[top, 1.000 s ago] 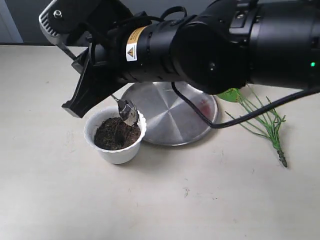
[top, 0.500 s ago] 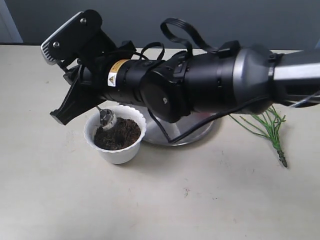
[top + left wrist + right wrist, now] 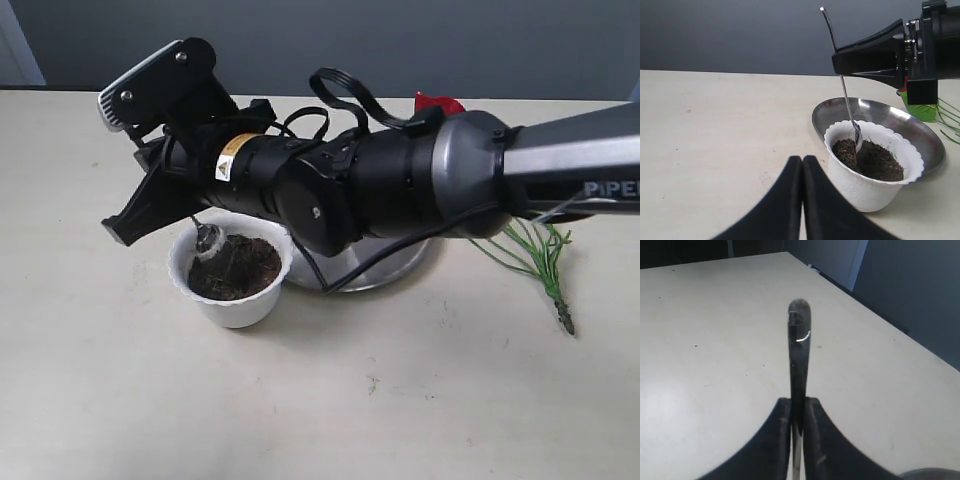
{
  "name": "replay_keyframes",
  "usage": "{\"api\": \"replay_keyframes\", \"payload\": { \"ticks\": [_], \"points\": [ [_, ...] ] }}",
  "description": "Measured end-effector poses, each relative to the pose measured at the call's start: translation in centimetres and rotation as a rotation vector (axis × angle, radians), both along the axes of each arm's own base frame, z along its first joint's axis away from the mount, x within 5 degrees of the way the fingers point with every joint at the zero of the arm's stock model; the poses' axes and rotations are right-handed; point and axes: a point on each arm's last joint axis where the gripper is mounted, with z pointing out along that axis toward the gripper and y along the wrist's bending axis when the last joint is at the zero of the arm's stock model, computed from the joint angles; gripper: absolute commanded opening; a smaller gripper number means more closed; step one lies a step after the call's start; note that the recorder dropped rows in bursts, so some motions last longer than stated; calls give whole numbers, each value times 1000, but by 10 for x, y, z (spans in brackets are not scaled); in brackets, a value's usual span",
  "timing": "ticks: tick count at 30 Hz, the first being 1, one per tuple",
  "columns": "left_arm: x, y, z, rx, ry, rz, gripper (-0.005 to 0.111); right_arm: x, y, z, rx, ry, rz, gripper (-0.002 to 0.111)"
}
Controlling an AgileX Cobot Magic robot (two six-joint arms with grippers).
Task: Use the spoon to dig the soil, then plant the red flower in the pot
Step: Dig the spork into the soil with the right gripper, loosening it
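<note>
- The right gripper [image 3: 796, 427] had its fingers [image 3: 781, 440] pressed tight on the spoon [image 3: 842, 87], gripping the thin handle about midway along, so the handle's end stuck out past them.
- From those fingers the spoon ran steeply downward, near upright, its bowl sunk at the soil [image 3: 235, 268] on the side of the pot [image 3: 232, 300] farther from the steel plate [image 3: 390, 262].
- The digging stroke therefore turned on that long axis: a scoop seemed to need the handle tipped, the bowl drawn across toward the plate side.
- The left gripper [image 3: 802, 165] was held well above the surface [image 3: 400, 400], fingers closed together and empty, pointing at the pot.
- The red flower [image 3: 437, 104] lay beyond the plate, mostly hidden behind the right arm, stems trailing out on the right.
</note>
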Motion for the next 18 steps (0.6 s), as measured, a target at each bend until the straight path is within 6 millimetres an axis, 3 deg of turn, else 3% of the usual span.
{"api": "replay_keyframes", "payload": {
  "ticks": [11, 18],
  "points": [
    [0, 0, 0, 0, 0, 0, 0, -6, -10, 13, -94, 21, 39, -1],
    [0, 0, 0, 0, 0, 0, 0, 14, -10, -17, -109, 38, -19, -1]
  ]
}}
